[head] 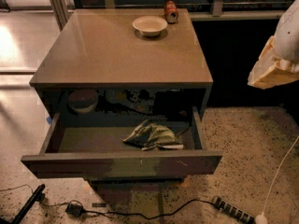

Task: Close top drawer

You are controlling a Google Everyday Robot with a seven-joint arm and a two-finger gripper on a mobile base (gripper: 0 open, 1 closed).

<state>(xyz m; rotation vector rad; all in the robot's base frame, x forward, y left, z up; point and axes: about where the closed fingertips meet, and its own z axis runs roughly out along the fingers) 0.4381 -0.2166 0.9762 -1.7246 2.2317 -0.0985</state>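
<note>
The top drawer (pixel 121 164) of the grey-brown cabinet (pixel 121 55) is pulled far out toward me. Its flat dark front has small pale scuffs right of centre. A crumpled green-patterned bag (pixel 152 135) lies inside it, right of the middle. My gripper (pixel 273 69) is at the right edge of the view, cream and white, up in the air at about cabinet-top height. It is well to the right of the cabinet and touches nothing. Below the open drawer the lower drawer fronts are mostly hidden in shadow.
A white bowl (pixel 150 25) and a red can (pixel 171 11) sit at the back of the cabinet top. A grey bowl (pixel 83 101) and dim items sit in the cavity behind the drawer. Cables, a power strip (pixel 231 210) and a black rod (pixel 28 204) lie on the speckled floor.
</note>
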